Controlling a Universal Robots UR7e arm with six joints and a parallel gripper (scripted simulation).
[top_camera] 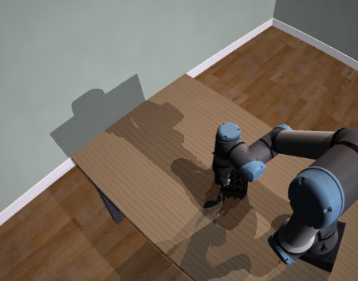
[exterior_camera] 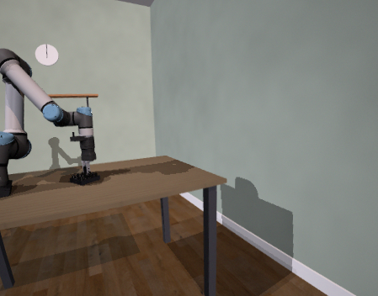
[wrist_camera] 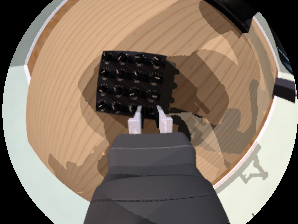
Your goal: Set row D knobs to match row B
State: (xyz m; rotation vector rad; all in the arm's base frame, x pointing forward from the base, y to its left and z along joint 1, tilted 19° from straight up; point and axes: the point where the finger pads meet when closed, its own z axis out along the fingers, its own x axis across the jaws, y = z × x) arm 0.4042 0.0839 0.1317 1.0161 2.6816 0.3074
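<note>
Our end effector (top_camera: 226,182) (exterior_camera: 86,171) (wrist_camera: 149,112) stood with its fingers apart at a corner knob (wrist_camera: 150,111) of the knob box (top_camera: 234,194) (exterior_camera: 84,182) (wrist_camera: 131,67), which rested beneath it on the worktop (top_camera: 123,180) (exterior_camera: 160,189) (wrist_camera: 60,100). We could not read the printed names. We judged we were lining up for a row D turn; next we needed to close squarely, then twist within the stops, sparing the neighbouring knobs.

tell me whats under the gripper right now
Below the gripper is the knob box, standing on the table. The wrist view shows its fingertips over one edge; the arm hides part of the box from above, and the box covers the tabletop beneath it.
</note>
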